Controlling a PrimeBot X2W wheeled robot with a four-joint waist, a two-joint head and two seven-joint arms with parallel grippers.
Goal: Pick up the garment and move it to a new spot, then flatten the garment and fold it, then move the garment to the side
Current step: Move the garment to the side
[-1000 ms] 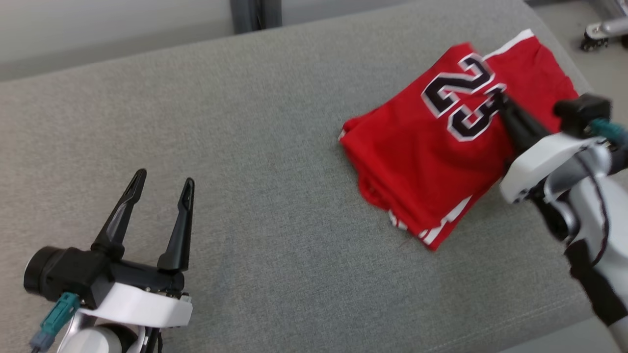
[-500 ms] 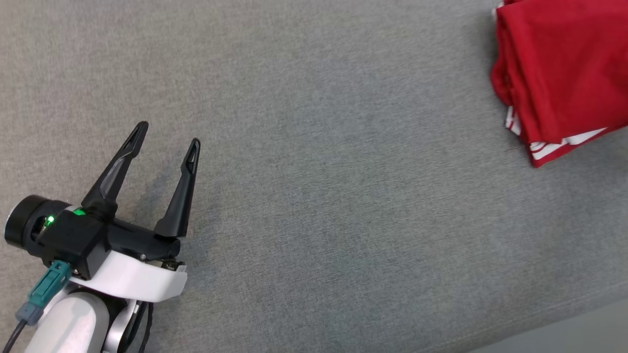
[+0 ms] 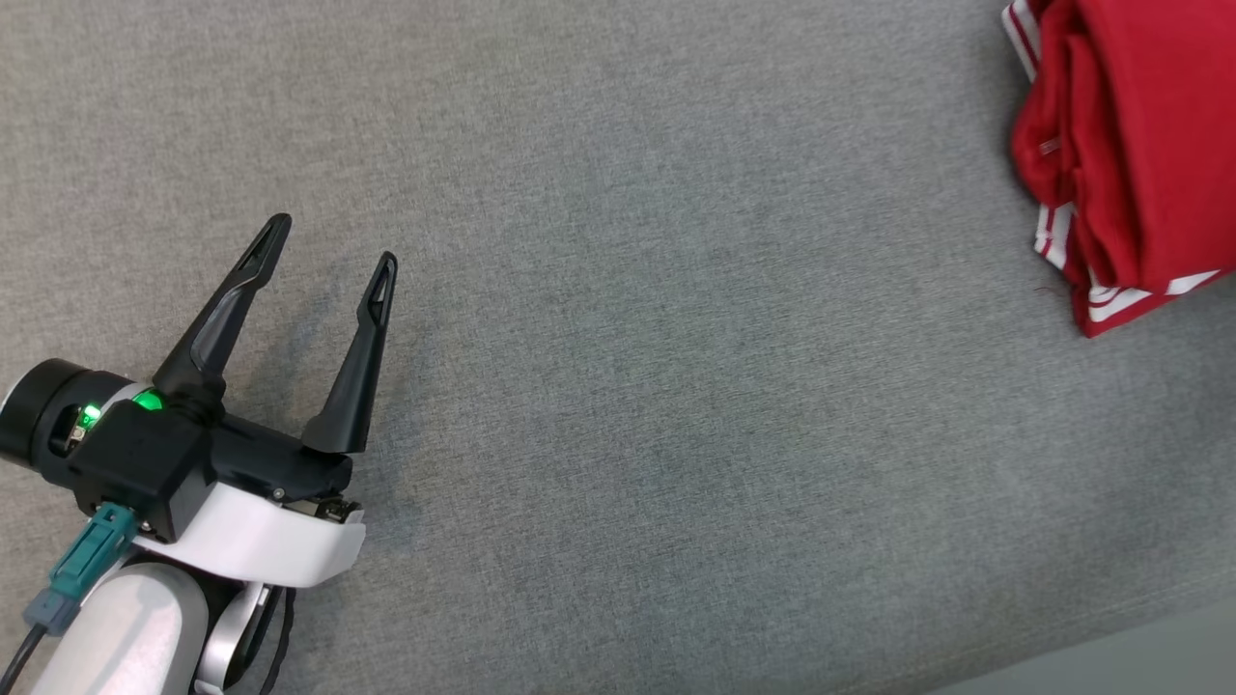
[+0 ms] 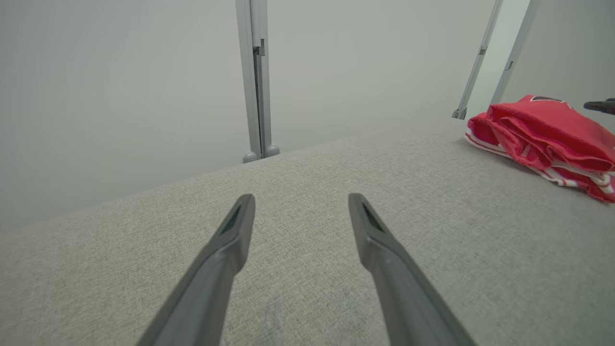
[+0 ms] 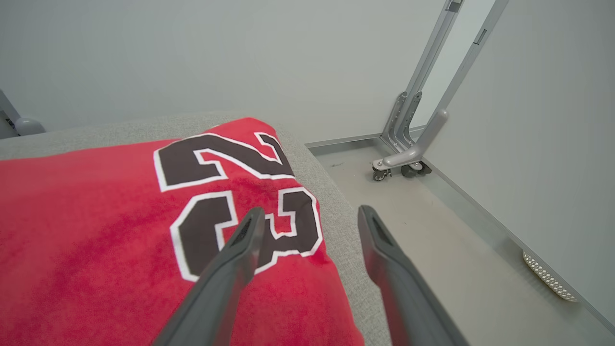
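Lower left in the head view, your left gripper [image 3: 333, 241] stands spread and empty above the grey surface [image 3: 676, 386], with open room to its right. The folded red garment [image 3: 1139, 145] lies upper right, by the surface's edge. Your right gripper [image 5: 311, 214] hovers over it, jaws apart, gripping nothing. Side placement looks done; lift clear without snagging cloth.

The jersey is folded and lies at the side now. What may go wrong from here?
The folded red jersey lies right by the grey cushion's edge; a nudge might slide it onto the floor. The open right jaws hang just over it; they could catch the cloth and spoil the fold.
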